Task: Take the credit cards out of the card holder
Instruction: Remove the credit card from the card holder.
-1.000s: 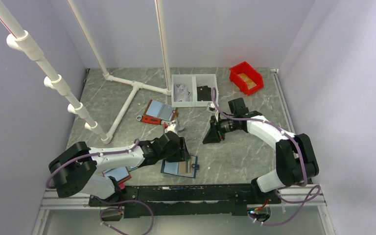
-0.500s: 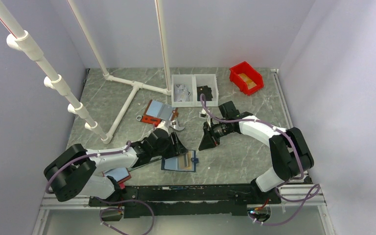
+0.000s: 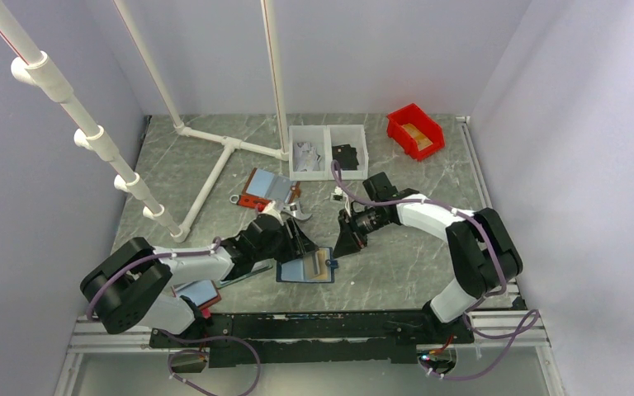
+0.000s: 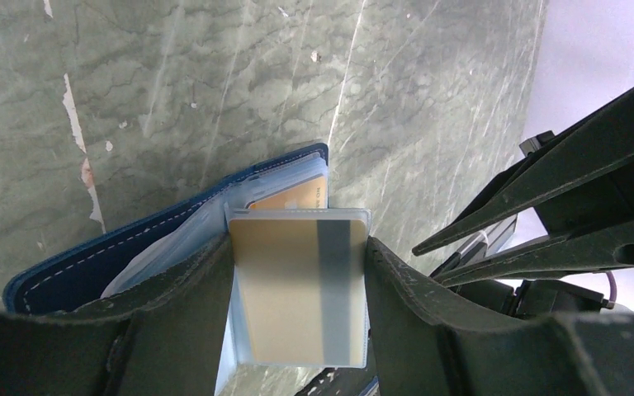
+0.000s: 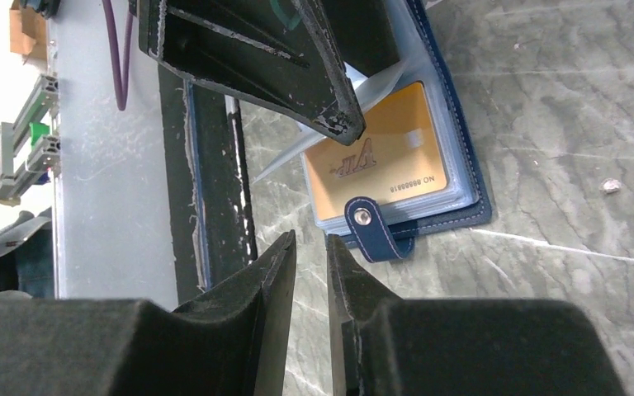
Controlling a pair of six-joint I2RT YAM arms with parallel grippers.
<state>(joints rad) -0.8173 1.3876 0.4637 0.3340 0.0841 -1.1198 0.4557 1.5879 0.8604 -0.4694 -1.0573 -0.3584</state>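
Credit cards (image 5: 380, 153): gold ones sit in the clear sleeves of the open navy card holder (image 3: 305, 271), which lies on the marble table (image 3: 413, 272) between the two grippers.
Handling: probably light, stiff and slick; best pinched by an exposed edge and slid out of the sleeve.
Left gripper (image 4: 297, 247): clamped across one lifted sleeve (image 4: 281, 313) with a gold card inside.
Right gripper (image 5: 309, 243): jaws narrowly parted, empty, just beside the strap tab (image 5: 371, 231).
Nearby: red-edged holder (image 3: 266, 188) and white bin (image 3: 328, 152), well apart.
In the way: floppy sleeves and the left fingers crowd the card edges.
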